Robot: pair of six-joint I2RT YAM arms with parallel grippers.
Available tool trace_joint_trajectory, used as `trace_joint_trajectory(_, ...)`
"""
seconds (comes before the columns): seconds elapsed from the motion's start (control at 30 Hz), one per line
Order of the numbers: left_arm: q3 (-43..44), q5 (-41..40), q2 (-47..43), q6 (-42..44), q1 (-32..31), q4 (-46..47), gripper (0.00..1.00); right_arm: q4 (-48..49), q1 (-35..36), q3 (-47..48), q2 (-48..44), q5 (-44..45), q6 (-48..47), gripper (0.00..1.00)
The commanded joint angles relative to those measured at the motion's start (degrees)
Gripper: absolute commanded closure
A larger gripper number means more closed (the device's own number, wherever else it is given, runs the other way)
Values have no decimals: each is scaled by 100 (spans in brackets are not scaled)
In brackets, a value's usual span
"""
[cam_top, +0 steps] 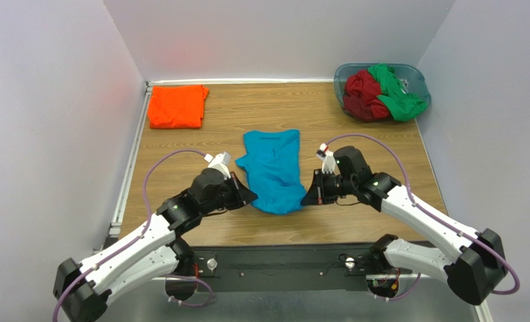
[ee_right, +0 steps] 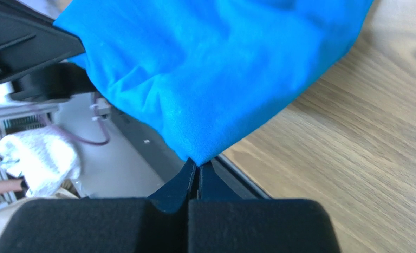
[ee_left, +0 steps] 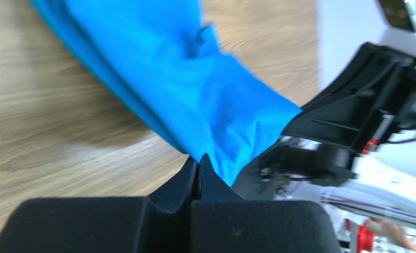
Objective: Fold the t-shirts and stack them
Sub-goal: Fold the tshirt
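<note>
A teal-blue t-shirt lies lengthwise in the middle of the table, collar toward the far side. My left gripper is shut on its near left corner, and the blue cloth runs up from the pinched tips. At the near right corner my right gripper is shut on the same t-shirt, cloth caught at the tips. The near hem hangs between the two grippers. An orange t-shirt lies folded at the far left. A dark red t-shirt and a green t-shirt are bunched in the tub.
A grey-blue plastic tub stands at the far right corner of the wooden table. White walls close in the left, far and right sides. A black rail with the arm bases runs along the near edge.
</note>
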Motion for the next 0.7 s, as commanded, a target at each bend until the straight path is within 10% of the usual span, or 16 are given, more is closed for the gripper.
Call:
trace_joint_trajectory(0.0, 396, -267, -562, -62, -31, -741, 100, -728, -19, 678, -353, -282, -265, 99)
trace_joint_trajectory(0.67, 907, -1964, 167, -282, 495, -655, 100, -395, -28, 1865, 1087, 1036, -318, 99)
